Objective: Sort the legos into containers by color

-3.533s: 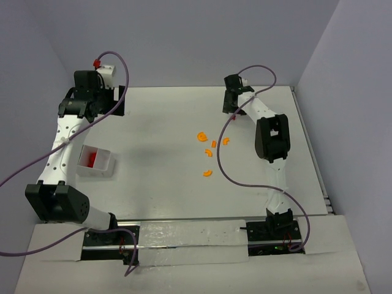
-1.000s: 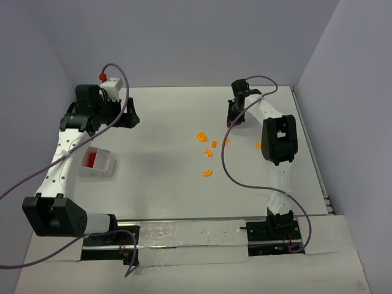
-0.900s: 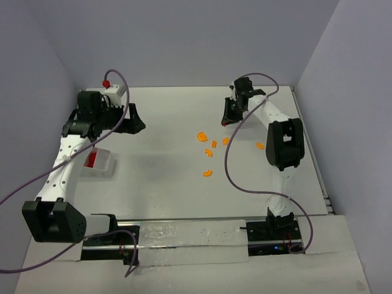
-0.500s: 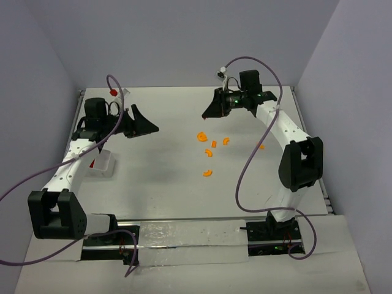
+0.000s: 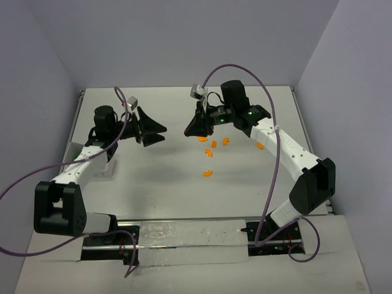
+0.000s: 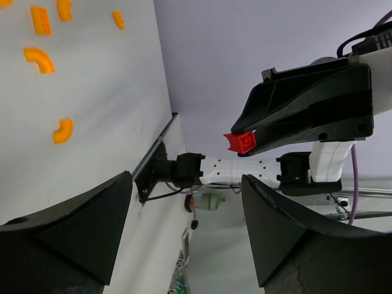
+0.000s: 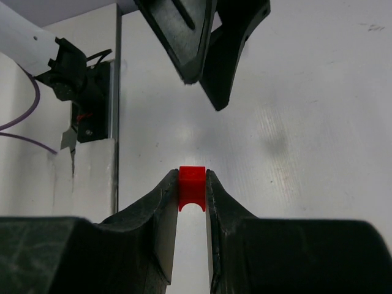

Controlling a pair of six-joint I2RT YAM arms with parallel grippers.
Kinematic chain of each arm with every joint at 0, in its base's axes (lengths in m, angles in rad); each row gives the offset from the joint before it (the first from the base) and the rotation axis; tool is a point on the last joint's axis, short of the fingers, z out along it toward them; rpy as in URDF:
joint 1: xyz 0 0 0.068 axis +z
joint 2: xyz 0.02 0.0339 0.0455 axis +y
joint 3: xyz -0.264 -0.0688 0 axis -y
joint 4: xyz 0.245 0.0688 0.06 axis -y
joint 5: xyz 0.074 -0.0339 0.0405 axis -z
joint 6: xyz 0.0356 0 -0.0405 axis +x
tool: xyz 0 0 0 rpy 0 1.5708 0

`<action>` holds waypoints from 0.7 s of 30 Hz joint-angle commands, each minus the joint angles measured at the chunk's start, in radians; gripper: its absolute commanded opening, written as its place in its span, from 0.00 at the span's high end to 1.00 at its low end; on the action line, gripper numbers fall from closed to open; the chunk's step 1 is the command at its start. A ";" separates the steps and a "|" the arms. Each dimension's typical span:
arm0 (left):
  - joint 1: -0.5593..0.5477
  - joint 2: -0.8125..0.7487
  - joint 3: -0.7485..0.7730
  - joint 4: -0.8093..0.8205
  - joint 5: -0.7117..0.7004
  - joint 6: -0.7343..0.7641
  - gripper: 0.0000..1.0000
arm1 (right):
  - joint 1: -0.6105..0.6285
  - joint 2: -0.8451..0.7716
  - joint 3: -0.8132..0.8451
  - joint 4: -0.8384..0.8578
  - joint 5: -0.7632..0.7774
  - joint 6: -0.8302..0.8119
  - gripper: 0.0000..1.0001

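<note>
Two arms: left arm (image 5: 76,173), right arm (image 5: 288,150) — white tubular links dotted with small holes, black blocky joints. Left hand (image 5: 154,132), right hand (image 5: 190,131) — black, each with two broad tapering fingers (image 7: 141,245). Loose purple cables (image 5: 24,180) on both arms. Black bases (image 5: 275,231).

Your left arm reaches forward and bends inward, its tool (image 5: 160,133) pointing toward 3 o'clock with fingers spread wide. Your right arm arches over, its tool (image 5: 190,131) aimed toward 9 o'clock, fingers pinched on a red lego (image 7: 192,187). The two tools face each other, tips apart.
</note>
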 commanded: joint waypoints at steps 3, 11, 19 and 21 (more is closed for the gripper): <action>-0.056 0.008 -0.001 0.197 -0.007 -0.145 0.18 | 0.034 -0.001 -0.006 0.093 0.076 0.041 1.00; -0.097 0.054 -0.095 0.556 -0.043 -0.502 0.22 | 0.046 0.006 -0.036 0.280 0.167 0.291 1.00; -0.100 0.080 -0.119 0.720 -0.084 -0.674 0.24 | 0.045 0.032 -0.058 0.416 0.175 0.458 1.00; -0.102 0.081 -0.117 0.720 -0.084 -0.693 0.30 | 0.046 0.035 -0.059 0.441 0.170 0.466 1.00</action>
